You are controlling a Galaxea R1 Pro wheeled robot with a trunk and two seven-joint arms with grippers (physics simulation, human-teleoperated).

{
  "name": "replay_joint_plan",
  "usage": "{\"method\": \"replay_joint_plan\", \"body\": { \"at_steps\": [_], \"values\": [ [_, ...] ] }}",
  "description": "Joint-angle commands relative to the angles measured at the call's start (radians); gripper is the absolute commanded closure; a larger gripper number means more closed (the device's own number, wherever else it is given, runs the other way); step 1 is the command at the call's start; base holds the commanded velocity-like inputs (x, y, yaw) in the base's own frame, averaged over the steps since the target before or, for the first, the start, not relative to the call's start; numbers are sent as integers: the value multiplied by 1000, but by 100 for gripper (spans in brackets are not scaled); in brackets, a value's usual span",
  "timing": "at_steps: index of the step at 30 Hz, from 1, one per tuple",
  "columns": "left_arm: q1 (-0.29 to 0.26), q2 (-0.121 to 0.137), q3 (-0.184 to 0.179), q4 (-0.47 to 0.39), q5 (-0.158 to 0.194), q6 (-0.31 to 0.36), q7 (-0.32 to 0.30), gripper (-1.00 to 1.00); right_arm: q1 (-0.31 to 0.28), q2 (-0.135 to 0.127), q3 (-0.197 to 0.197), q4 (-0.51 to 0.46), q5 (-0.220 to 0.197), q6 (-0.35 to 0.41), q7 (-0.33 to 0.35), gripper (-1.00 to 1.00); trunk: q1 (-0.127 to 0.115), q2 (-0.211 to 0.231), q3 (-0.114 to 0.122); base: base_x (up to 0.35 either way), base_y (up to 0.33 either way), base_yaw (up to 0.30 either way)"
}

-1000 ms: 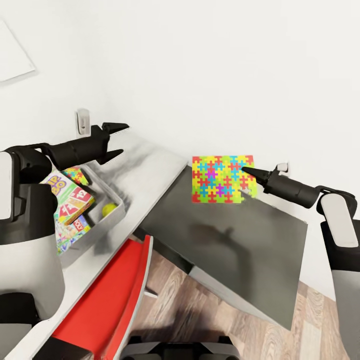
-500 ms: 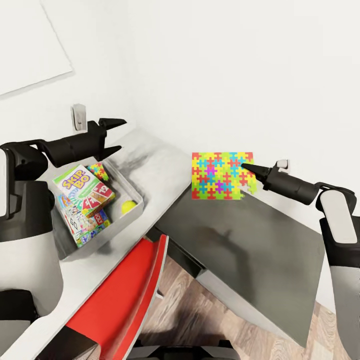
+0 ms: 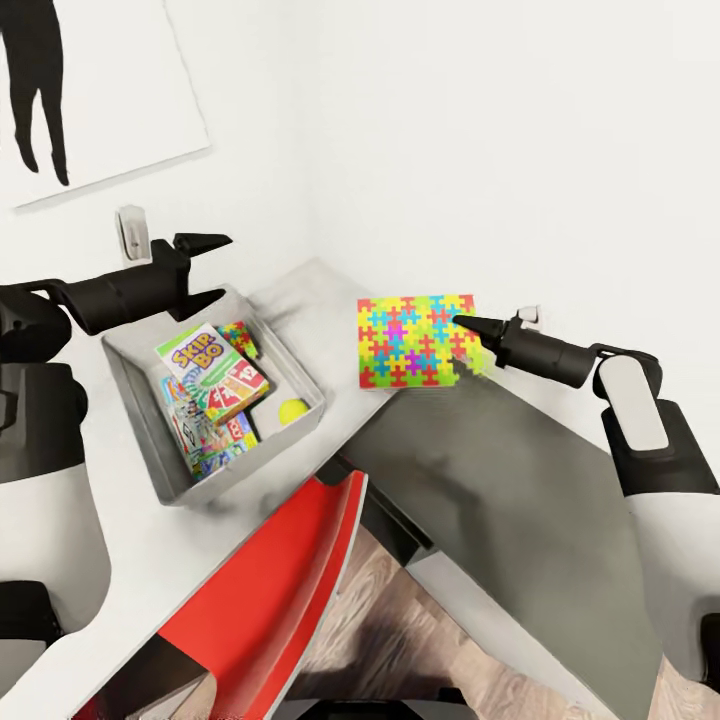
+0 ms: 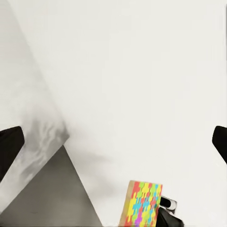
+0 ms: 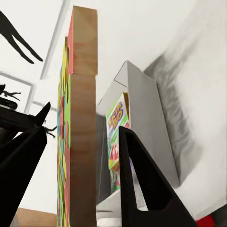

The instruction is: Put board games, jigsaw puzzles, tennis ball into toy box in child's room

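A: Right arm first; we're seeing it stretching out level over the table (image 3: 300, 300), forearm pointing toward the wall, right gripper (image 3: 466, 328) clamping the edge of a jigsaw puzzle (image 3: 413, 340); the puzzle is standing upright in the air above the seam between the pale top and the darker grey wing (image 3: 500, 480).

B: Agreeing; in the right wrist view we're looking along the fingers (image 5: 146, 189) with the puzzle's wooden edge (image 5: 82, 142) pinched between them; toy box (image 5: 151, 123) sitting beyond.

A: Left arm; we're seeing it reaching forward and level, left gripper (image 3: 203, 265) hovering above the far rim of the toy box (image 3: 135, 400), jaws spread apart, nothing between them.

B: Box contents; we're spotting the SKIP-BO box (image 3: 212, 370) lying on top, more printed boxes under it, the other puzzle (image 3: 238, 337) leaning in the far corner, tennis ball (image 3: 291, 410) in the near right corner.

A: Also a red chair (image 3: 270, 590) tucked against the table.
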Motion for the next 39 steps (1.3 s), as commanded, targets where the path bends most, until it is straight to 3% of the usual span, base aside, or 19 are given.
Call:
{"method": "replay_joint_plan", "body": {
  "at_steps": [1, 6, 13, 26, 39],
  "values": [
    [0, 4, 2, 0, 12, 3, 10, -100, -14, 8, 2, 17, 7, 4, 9, 100, 1, -2, 0, 0, 0, 207],
    [6, 28, 5, 0, 19, 3, 10, -100, -87, 41, 46, 116, 8, 4, 9, 100, 1, -2, 6, 0, 0, 207],
    [14, 46, 6, 0, 22, 3, 9, -100, -174, 63, 115, 223, 8, 4, 9, 100, 1, -2, 15, 0, 0, 205],
    [17, 54, 7, 0, 23, 3, 9, -100, -256, 90, 143, 312, 8, 4, 9, 100, 1, -2, 31, 0, 0, 204],
    [18, 54, 6, 0, 24, 3, 9, -100, -274, 106, 160, 341, 8, 4, 9, 100, 1, -2, 47, 0, 0, 204]
  ]
}}
